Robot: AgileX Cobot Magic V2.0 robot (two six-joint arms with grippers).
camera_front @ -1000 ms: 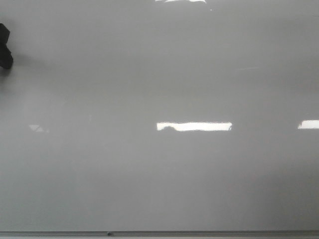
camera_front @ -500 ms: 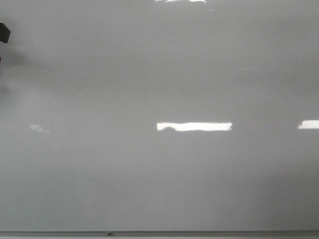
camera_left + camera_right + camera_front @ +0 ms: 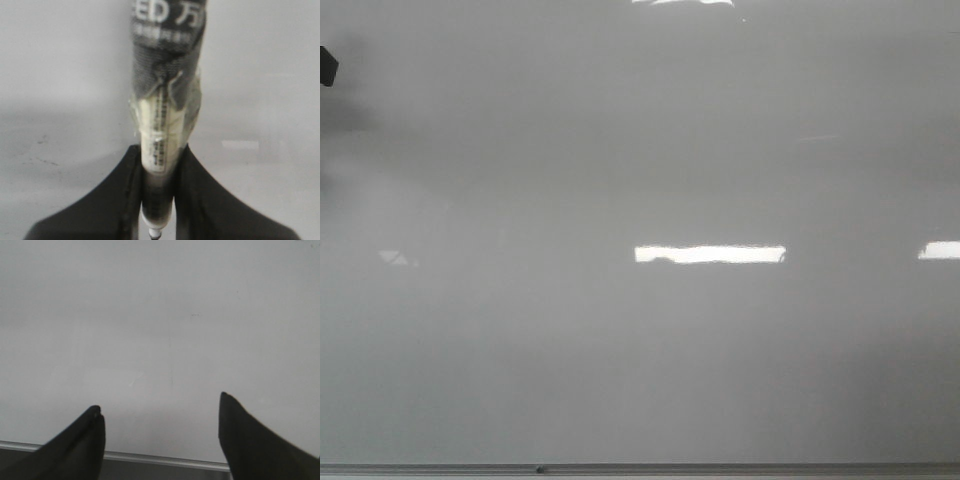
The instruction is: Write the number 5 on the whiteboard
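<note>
At the far left edge of the front view only a small black piece of the left arm (image 3: 327, 66) shows, high against the whiteboard (image 3: 640, 340), with a soft dark shadow spreading below and beside it on the glossy surface. The rest of that arm is out of frame there.

In the left wrist view the left hand (image 3: 157, 172) is clamped on a marker (image 3: 162, 120). Its two black fingers (image 3: 120, 200) press against the barrel from either side. The marker's long axis runs across the line of the hand, with the tip pointing down past the fingers. Its pale section bears a printed label, and further up it is bound in dark grey tape or cloth with white lettering. The back end is cut off by the frame; the tip can be seen at the bottom edge, but not whether it touches the board.

The whiteboard fills the front view, pale grey, with bright rectangular reflections near the middle and at the right edge, and a thin metal edge strip (image 3: 720, 467) along the bottom. No number 5 is legible on it in any view; only faint specks appear.

The right hand (image 3: 161, 435) hangs over the board near the strip, its black fingers (image 3: 80, 445) wide apart and holding nothing.
</note>
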